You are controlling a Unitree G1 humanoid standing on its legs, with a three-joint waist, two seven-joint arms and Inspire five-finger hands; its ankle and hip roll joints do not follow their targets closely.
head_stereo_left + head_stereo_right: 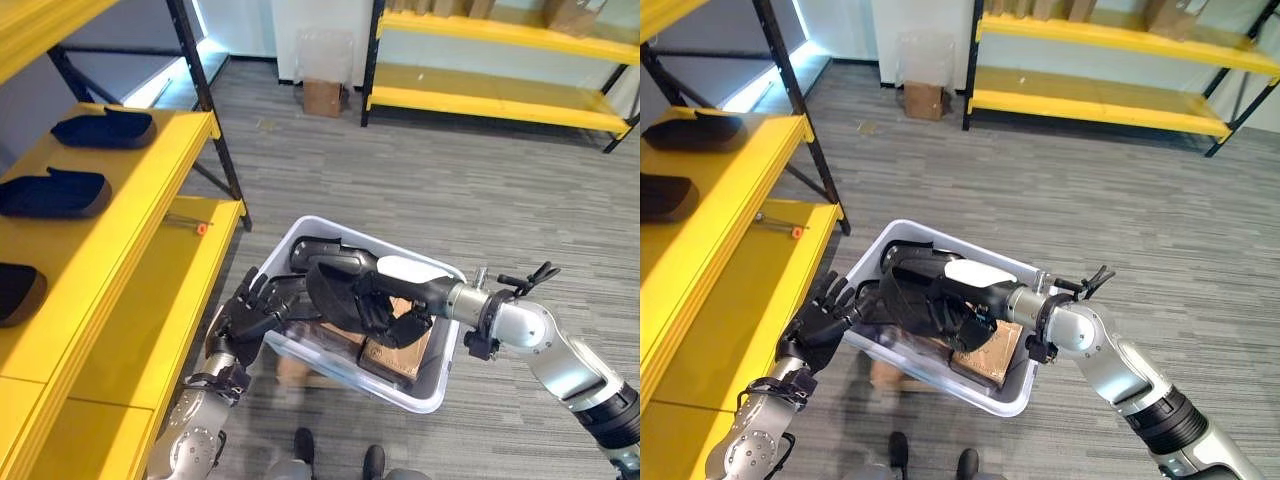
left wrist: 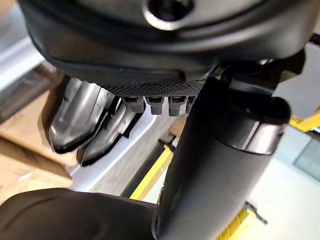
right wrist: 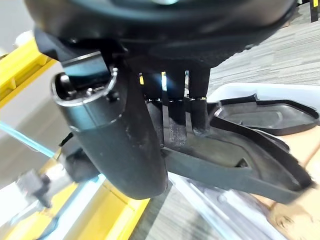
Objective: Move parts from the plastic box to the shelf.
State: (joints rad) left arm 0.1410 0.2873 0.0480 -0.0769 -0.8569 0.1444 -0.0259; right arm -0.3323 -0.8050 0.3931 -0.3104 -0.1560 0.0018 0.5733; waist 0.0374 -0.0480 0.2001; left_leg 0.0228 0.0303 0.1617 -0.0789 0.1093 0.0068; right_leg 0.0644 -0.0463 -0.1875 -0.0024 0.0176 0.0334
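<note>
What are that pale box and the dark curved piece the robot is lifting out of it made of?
The whitish translucent box looks like thin moulded plastic: contents show faintly through its glossy wall. The black curved shell part, gripped by the right hand, looks like rigid moulded plastic with a matt, slightly textured surface and soft sheen along its edges, though rubber cannot be ruled out. The left hand is moving at the box's rim.

We see the plastic box [image 1: 440, 395] on the floor, just right of the shelf [image 1: 150, 290]. Three parts [image 1: 55, 193] lie in a row on the shelf's middle level. Inside the box, another part [image 1: 335, 285] rests above cardboard [image 1: 400, 355]. A second shelf [image 1: 500, 95] stands well behind, with a small carton [image 1: 322, 97] left of it.
</note>
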